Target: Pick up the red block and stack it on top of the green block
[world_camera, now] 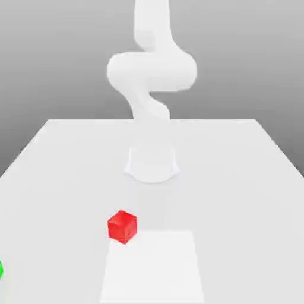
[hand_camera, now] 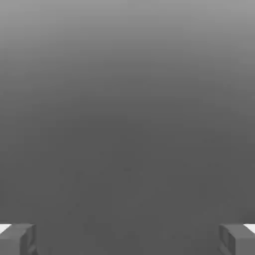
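Note:
The red block [world_camera: 122, 226] is a small glossy cube resting on the white table [world_camera: 237, 178], in front of the arm's base [world_camera: 152, 163] and a little toward the exterior view's left. At that view's lower left edge, a thin green sliver is the green block [world_camera: 1, 271], well apart from the red one. In the hand view my gripper [hand_camera: 127, 240] is open: one grey fingertip [hand_camera: 18, 239] and the other [hand_camera: 238, 239] stand far apart with nothing between them, and plain grey background lies beyond.
The white arm [world_camera: 152, 68] rises from its base at the table's middle and curls upward out of the picture. A brighter white rectangle [world_camera: 152, 267] marks the table surface just in front of the red block, near the front edge.

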Tool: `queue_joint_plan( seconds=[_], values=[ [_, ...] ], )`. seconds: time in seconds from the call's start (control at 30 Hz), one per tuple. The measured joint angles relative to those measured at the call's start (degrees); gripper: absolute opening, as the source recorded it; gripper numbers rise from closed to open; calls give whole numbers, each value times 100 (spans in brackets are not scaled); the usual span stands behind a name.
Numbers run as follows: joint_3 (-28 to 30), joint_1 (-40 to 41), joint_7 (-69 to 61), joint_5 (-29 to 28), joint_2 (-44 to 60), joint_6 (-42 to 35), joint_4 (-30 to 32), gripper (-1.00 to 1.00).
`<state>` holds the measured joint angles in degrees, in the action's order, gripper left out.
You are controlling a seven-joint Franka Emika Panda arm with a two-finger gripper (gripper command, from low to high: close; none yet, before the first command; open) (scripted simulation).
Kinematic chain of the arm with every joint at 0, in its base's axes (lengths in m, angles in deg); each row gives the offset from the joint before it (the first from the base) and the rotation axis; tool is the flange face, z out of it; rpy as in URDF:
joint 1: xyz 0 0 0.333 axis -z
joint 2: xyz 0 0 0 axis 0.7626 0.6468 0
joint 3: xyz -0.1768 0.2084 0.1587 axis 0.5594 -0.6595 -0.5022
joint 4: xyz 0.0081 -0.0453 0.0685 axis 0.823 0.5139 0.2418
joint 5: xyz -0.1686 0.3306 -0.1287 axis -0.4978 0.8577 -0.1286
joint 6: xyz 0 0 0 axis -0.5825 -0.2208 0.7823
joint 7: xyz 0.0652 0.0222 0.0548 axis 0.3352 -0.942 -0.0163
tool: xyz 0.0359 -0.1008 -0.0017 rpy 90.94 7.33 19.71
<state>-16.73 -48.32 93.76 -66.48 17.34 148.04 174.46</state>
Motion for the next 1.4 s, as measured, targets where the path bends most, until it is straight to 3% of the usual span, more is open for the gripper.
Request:
queue_joint_plan(
  seconds=[0.53,0.77,0.8,1.03,1.3,1.4],
  values=[
    [-17,1005,1583,-38,2877,2355,3071,0],
    [53,1122,1781,-15,4971,4041,3208,0],
    [48,1130,1776,-12,5149,4194,3188,-100],
    [42,1142,1800,-39,5179,4225,3185,-100],
    [34,1136,1759,16,3683,2938,3395,-100],
    [122,1244,1975,113,3749,2587,2984,-100]
  ],
)
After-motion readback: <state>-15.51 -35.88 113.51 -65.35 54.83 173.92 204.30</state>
